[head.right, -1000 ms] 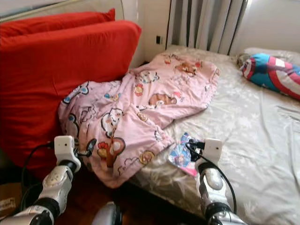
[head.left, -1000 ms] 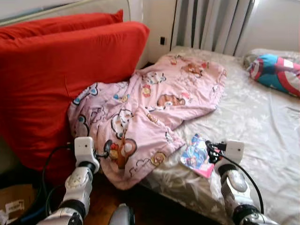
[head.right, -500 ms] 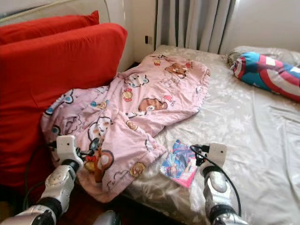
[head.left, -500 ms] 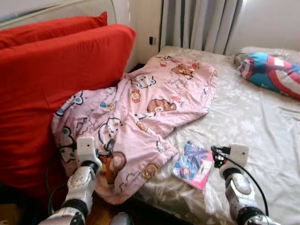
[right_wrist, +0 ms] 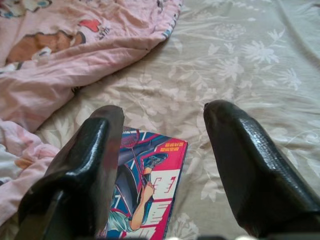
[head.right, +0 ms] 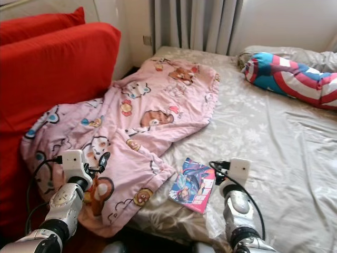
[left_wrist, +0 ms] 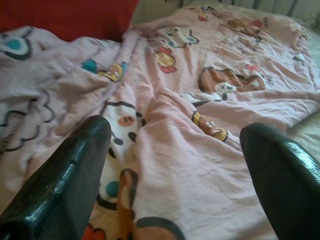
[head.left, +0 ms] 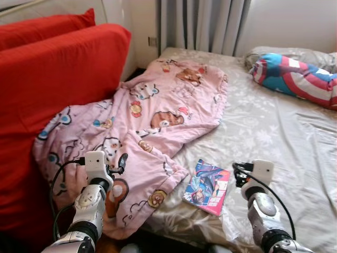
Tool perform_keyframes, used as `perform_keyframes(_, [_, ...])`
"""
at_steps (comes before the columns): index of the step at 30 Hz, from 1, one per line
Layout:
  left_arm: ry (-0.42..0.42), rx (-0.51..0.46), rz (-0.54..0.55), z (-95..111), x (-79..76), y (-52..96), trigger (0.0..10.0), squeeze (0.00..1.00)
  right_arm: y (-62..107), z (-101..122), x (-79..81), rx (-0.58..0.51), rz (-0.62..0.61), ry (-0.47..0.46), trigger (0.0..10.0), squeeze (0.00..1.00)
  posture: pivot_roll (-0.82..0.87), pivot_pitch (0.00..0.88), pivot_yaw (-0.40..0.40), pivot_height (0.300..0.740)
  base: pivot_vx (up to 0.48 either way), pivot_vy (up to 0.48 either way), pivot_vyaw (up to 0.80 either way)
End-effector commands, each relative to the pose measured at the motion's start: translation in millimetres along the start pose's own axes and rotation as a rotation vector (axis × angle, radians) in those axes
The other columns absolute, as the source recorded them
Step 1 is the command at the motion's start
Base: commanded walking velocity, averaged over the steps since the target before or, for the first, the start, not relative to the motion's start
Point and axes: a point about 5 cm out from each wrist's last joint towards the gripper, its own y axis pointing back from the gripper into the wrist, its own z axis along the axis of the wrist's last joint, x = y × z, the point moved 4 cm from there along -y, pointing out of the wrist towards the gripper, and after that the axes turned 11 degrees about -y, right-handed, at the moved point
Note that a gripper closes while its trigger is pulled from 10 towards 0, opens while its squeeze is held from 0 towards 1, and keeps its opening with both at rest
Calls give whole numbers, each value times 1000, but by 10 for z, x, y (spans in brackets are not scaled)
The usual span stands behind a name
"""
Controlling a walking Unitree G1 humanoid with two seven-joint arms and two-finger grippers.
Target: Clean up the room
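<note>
My left tool hovers over the pink blanket, its fingers spread wide and holding nothing. The blanket lies crumpled across the near corner of the bed, one end spilling off against the red cushion. My right tool is spread apart too, empty, poised just above the bed sheet — a magazine lies flat on the bed beside the blanket's edge, partly under one finger in my right wrist view. A striped pillow sits at the far side of the bed, near the curtain.
</note>
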Motion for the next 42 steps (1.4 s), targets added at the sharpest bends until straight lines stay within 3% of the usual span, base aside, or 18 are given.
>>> perform_keyframes(1, [-2,14,2,-35,16,17,10000,0,-1,3,-21,4,-4,1,10000,0,14,0,-9,640,0,0,0])
perform_keyframes(11, [-5,20,-9,-87,-16,59,10000,0,68,-255,59,121,68,60,10000,0,24,0,0,612,0,0,0])
perform_keyframes(22, [-4,-16,3,-46,27,81,10000,0,40,-316,211,188,122,89,10000,0,43,0,-9,612,0,0,0])
perform_keyframes(26, [-1,-41,18,-19,21,98,10000,0,11,-328,171,229,42,-95,10000,0,65,0,-23,612,0,0,0])
perform_keyframes(31, [5,-82,53,34,84,137,10000,0,16,-369,152,272,34,31,10000,0,85,14,-46,612,0,0,0])
perform_keyframes(37, [4,-112,84,54,153,202,10000,0,-29,-210,269,165,101,104,10000,0,95,61,-61,612,0,0,0])
perform_keyframes(42, [1,-101,99,-23,167,285,10000,0,-40,-43,352,44,151,83,10000,0,81,82,-57,612,0,0,0])
